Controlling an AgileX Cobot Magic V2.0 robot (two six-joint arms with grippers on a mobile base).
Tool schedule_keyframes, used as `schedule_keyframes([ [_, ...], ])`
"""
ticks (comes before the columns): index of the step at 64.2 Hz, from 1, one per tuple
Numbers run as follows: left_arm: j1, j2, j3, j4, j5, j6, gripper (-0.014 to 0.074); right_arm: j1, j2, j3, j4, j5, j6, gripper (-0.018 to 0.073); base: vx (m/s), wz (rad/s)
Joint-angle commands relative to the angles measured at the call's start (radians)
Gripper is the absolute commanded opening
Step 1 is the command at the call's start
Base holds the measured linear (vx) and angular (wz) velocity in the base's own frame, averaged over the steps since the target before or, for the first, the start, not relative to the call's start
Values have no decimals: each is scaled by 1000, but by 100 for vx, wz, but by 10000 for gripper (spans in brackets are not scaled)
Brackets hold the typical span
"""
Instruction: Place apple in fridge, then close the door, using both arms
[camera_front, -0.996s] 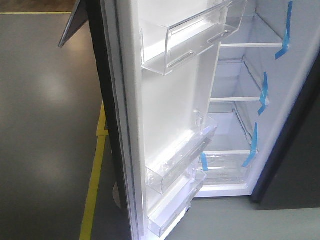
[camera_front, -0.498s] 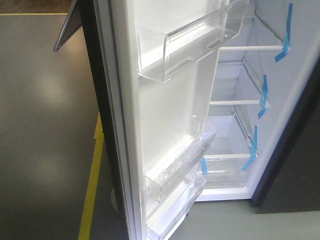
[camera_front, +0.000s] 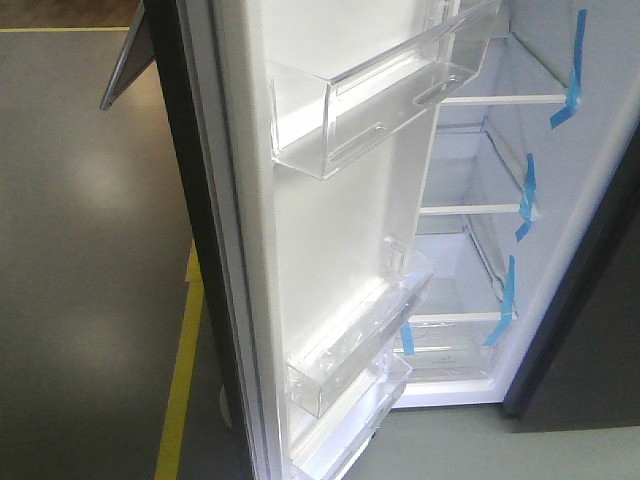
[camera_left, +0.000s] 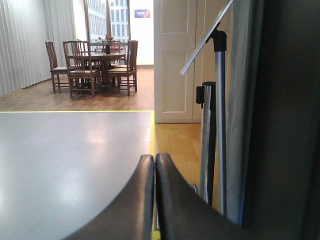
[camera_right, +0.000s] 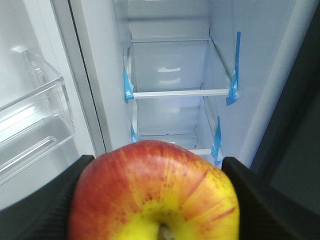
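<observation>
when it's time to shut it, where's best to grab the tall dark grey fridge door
Probably the tall dark grey door's free vertical edge, coming from the front: that thin edge faces us, no handle shows, and clear plastic bins crowd its white inner face.

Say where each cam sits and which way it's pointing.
Exterior front-facing: raised, looking down at the open door and into the fridge; no robot body shows.
Left wrist: behind the shut left gripper, facing away over grey floor toward a dining table.
Right wrist: behind the right gripper holding the apple, facing the shelves.
Shared: front and right wrist both show the shelves and door bins.
</observation>
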Motion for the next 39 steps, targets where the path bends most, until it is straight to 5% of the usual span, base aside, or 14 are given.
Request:
schedule_keyframes([
  [1, -5, -6, 28, 0, -75, 0, -6, -4, -26, -32, -12, -83, -2, -9, 3, 0],
  [39, -5, -6, 28, 0, -75, 0, -6, -4, -26, -32, -12, -83, -2, -9, 3, 0],
])
